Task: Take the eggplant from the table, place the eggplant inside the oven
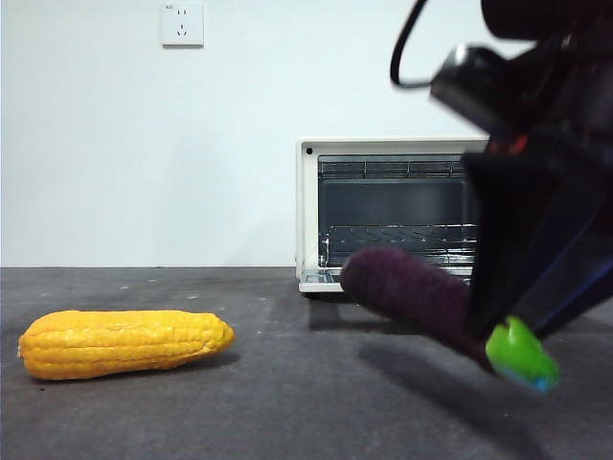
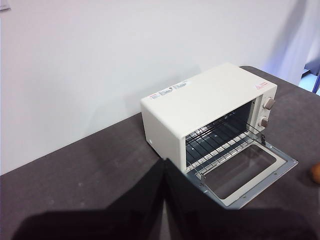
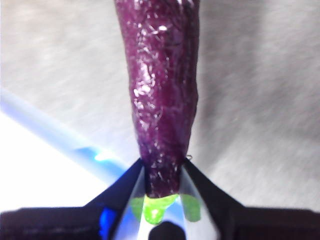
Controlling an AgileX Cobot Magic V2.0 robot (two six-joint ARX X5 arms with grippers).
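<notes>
My right gripper (image 3: 161, 175) is shut on the dark purple eggplant (image 3: 162, 95) near its green stem cap (image 3: 155, 207). In the front view the eggplant (image 1: 412, 292) hangs tilted above the table (image 1: 287, 402) at the right, blunt end up and pointing left, green cap (image 1: 522, 355) lowest, under the big dark right gripper (image 1: 532, 287). Behind it stands the cream-white oven (image 1: 383, 211) with its door down and wire racks showing. In the left wrist view the oven (image 2: 210, 107) sits open, its glass door (image 2: 247, 172) lying flat. The left gripper (image 2: 165, 200) is raised well back from it, jaws together.
A yellow-orange corn cob (image 1: 124, 342) lies on the table at the front left. A white wall with a socket (image 1: 182, 24) stands behind. The oven's two knobs (image 2: 266, 112) are on its right side.
</notes>
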